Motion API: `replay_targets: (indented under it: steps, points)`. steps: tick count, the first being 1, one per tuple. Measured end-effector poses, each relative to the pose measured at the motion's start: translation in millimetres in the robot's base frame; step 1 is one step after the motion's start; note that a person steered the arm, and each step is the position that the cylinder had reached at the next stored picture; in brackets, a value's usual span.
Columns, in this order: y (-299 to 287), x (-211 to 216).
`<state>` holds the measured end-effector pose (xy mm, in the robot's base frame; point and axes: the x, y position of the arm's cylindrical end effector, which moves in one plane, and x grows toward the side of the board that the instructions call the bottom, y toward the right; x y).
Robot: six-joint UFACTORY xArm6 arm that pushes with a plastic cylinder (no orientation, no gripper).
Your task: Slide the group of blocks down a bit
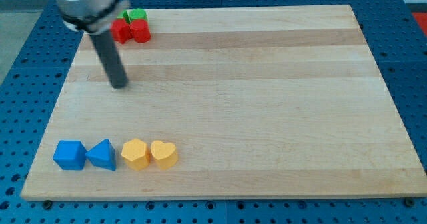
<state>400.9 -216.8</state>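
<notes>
A tight group of blocks sits at the board's top left: a green block (135,15) at the top, a red block (140,31) below it and another red block (120,31) to its left, partly hidden by the arm. My tip (119,86) moves just over the board below this group, a little to its left, apart from it. The rod rises from the tip toward the view's upper left.
Along the bottom left stands a row: a blue cube (70,155), a blue triangular block (102,155), a yellow hexagonal block (136,153) and a yellow heart (164,154). The wooden board (267,104) lies on a blue perforated table.
</notes>
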Motion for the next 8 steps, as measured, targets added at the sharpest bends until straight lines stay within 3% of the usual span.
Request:
replay_targets:
  steps: [1,2,5,6,8]
  points:
    - [-72,-42]
    - [-88,-58]
    - [-86,-188]
    - [-76,-209]
    - [-35,-208]
